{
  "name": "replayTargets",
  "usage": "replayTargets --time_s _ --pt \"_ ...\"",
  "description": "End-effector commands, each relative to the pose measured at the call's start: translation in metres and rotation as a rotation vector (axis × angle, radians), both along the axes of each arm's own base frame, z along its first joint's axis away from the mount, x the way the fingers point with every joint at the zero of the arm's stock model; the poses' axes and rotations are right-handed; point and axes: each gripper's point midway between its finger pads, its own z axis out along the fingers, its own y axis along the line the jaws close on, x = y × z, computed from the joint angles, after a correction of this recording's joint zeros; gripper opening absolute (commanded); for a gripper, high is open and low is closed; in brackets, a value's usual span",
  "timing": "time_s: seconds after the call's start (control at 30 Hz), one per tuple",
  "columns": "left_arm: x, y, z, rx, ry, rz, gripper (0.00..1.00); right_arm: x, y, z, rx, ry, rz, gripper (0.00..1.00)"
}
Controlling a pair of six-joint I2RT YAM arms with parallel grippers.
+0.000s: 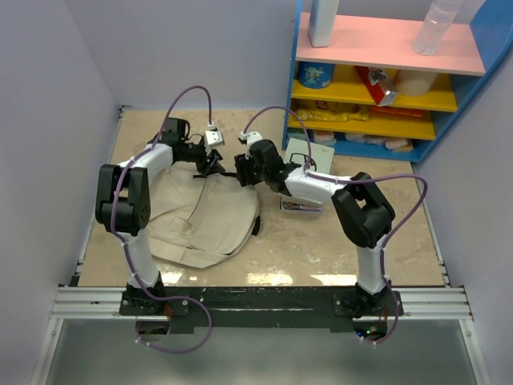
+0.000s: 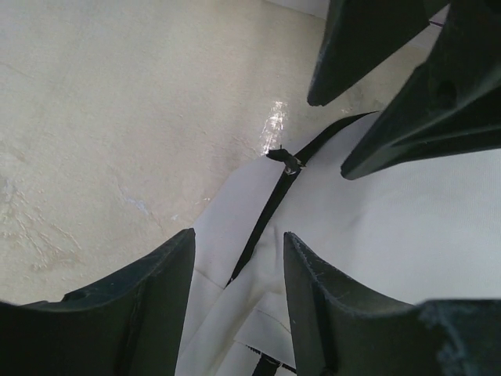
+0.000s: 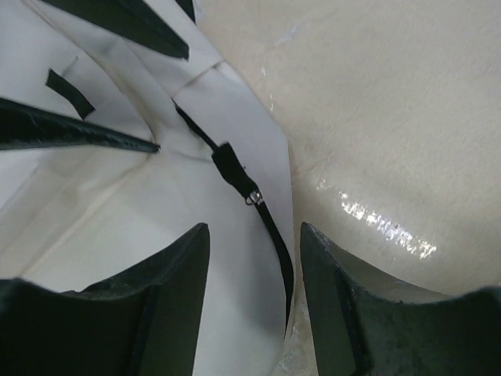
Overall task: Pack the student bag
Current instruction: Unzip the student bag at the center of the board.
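The student bag (image 1: 204, 220) is a large beige fabric backpack lying flat on the table left of centre. Both grippers hover over its far top edge, tips close together. My left gripper (image 1: 210, 164) is open; in its wrist view the jaws (image 2: 239, 251) straddle pale bag fabric (image 2: 391, 227) and the black zipper trim (image 2: 270, 211), gripping nothing. My right gripper (image 1: 243, 170) is open too, and its jaws (image 3: 254, 243) stand over the bag's edge (image 3: 235, 282), where the zipper pull (image 3: 252, 197) lies. Each wrist view shows the other gripper's fingers (image 2: 368, 47) (image 3: 78, 133).
A flat book (image 1: 300, 204) lies under the right arm and another flat item (image 1: 309, 151) lies behind it. A blue shelf unit (image 1: 385, 72) with pink and yellow boards holds bottles and packets at the back right. Walls close in both sides.
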Motion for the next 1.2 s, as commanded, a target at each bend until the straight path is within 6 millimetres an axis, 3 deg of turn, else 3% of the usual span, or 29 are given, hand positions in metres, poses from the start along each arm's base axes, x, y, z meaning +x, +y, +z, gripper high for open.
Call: replayTargets --time_s 0.0,0.47,0.87,1.0,1.17 --pt "0.011 -0.004 0.009 -0.020 -0.052 0.004 0.53 0.002 0.011 0.042 0.083 -0.106 0.033 0.55" --pt "0.003 -0.001 0.008 -0.004 -0.036 0.014 0.51 0.029 0.031 0.025 0.079 -0.123 0.008 0.48" --pt "0.000 0.003 0.012 0.000 -0.050 0.024 0.51 0.035 0.036 0.020 0.074 -0.116 0.005 0.22" --pt "-0.005 0.000 0.010 -0.010 -0.039 0.005 0.52 0.036 0.035 0.020 0.073 -0.116 -0.003 0.00" --pt "-0.022 -0.008 0.009 -0.045 -0.062 -0.103 0.56 0.038 0.033 0.033 0.095 -0.129 -0.019 0.00"
